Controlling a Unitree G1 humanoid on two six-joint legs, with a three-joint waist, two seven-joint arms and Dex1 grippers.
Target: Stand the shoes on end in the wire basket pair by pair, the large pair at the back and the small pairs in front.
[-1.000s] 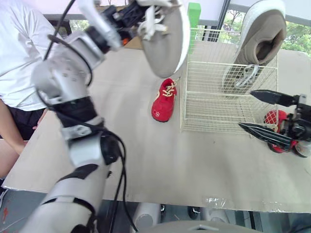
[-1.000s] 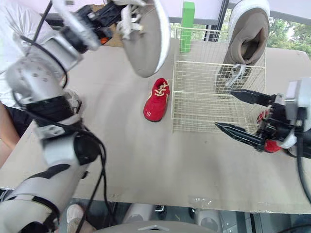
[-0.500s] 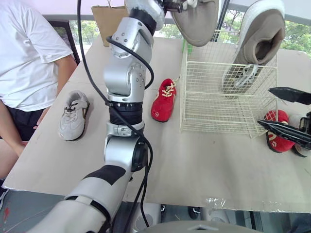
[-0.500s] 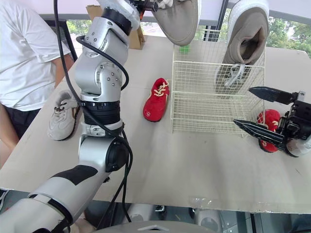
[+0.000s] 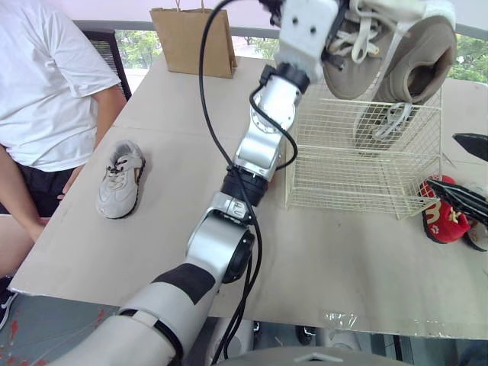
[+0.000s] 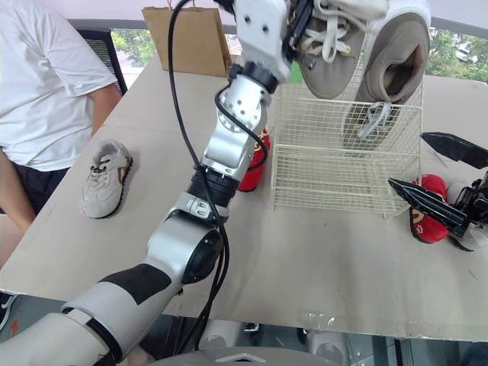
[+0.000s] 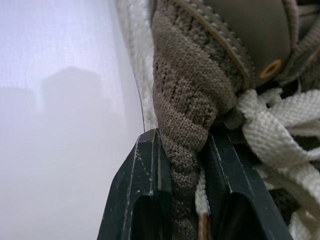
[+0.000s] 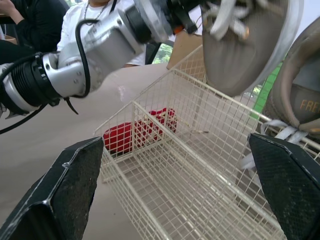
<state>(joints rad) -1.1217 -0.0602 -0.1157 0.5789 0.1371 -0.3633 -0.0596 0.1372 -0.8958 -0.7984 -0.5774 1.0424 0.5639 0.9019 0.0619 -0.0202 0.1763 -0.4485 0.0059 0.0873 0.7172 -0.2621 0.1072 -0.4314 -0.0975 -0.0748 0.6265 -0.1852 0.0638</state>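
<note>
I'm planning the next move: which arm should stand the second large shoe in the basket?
Left. The left gripper is shut on the large shoe above the wire basket; the right gripper is open, empty, raised beside it.

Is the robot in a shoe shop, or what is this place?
Probably a robot test room, not a shop: one plain table holding a wire basket and a small grey shoe, a person beside it, windows behind.
</note>
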